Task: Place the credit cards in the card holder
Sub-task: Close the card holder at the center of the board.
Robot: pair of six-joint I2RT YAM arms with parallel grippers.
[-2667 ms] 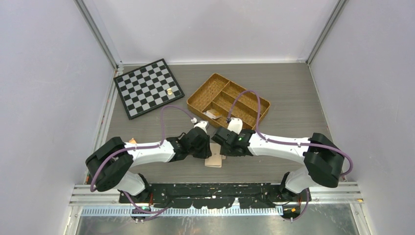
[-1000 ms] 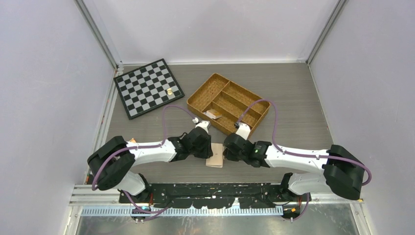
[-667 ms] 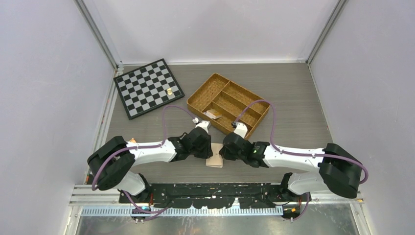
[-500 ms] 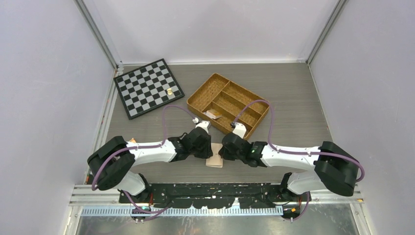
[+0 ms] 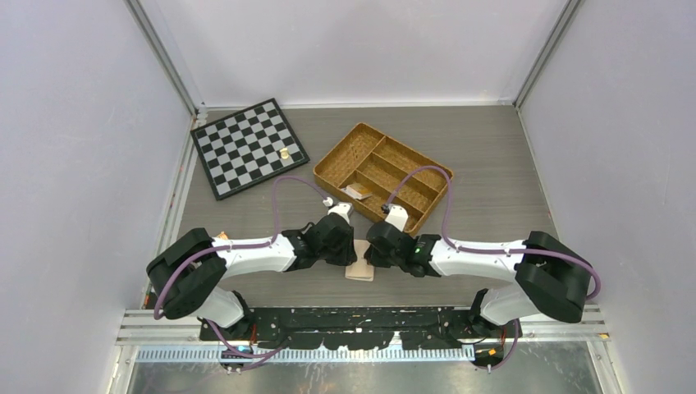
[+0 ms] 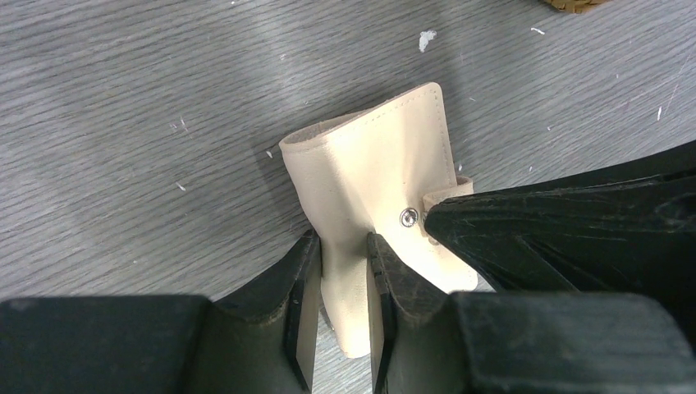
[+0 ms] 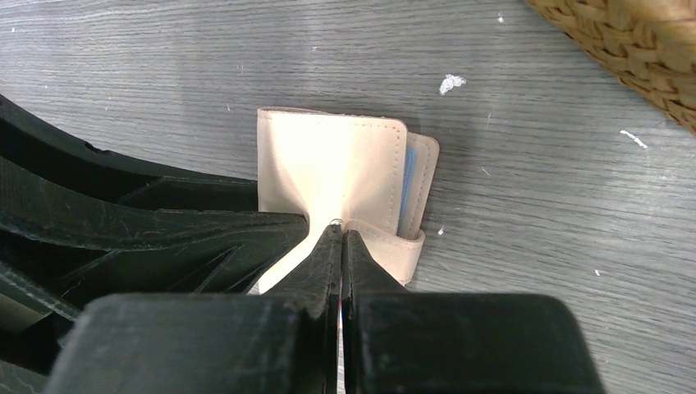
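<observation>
Left gripper (image 6: 343,275) clamps peach-beige folding leather card holder (image 6: 386,156) steady; right gripper (image 7: 341,234), jaws together, presses its snap tab (image 7: 392,246) down.

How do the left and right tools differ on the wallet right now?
The left tool has its jaws apart, clamped on the wallet; the right tool has its jaws shut together. The left tool grips the wallet by an edge; the right tool only rests its tip at the snap. Both meet the wallet.

Left gripper (image 6: 343,261) clamps, jaws narrowly parted; right gripper (image 7: 341,236), pressed fully closed, faces it.
</observation>
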